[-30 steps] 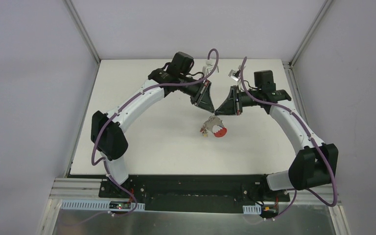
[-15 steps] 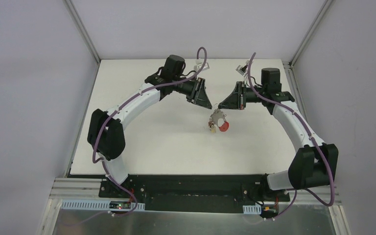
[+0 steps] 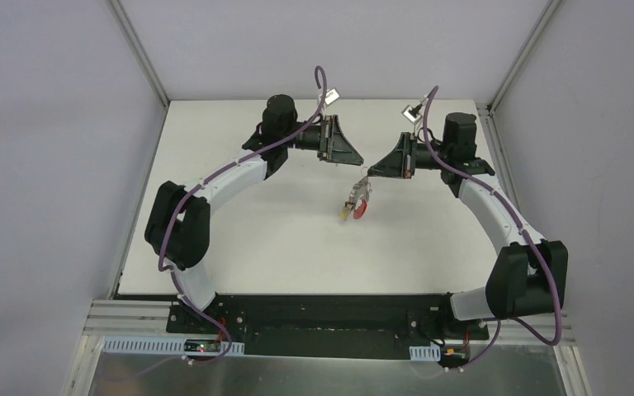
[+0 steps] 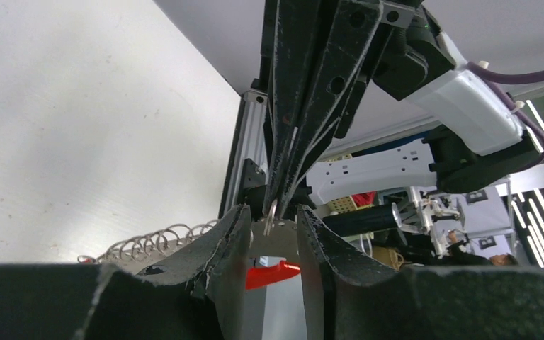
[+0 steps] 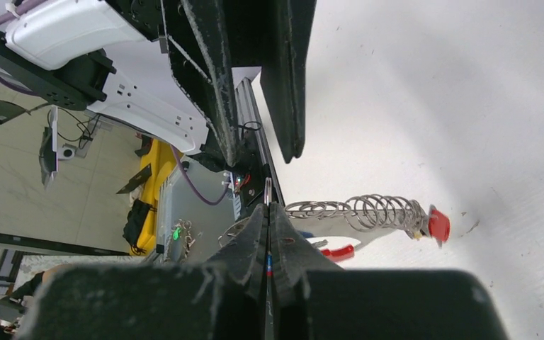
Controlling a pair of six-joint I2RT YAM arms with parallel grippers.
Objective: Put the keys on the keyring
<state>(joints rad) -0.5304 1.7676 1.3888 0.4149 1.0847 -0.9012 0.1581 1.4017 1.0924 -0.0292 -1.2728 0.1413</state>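
The top view looks down from high behind the arm bases [image 3: 330, 318], far enough back to take in the whole white worktop [image 3: 239, 239]. Each wrist camera sits close behind its own pincer and looks forward past the tips. The left pincer [image 4: 273, 212] faces the right pincer [image 4: 281, 195] just ahead, and the right wrist view faces the opposite way. All three views share the keyring [image 3: 355, 202] hanging just below the pincer tips.
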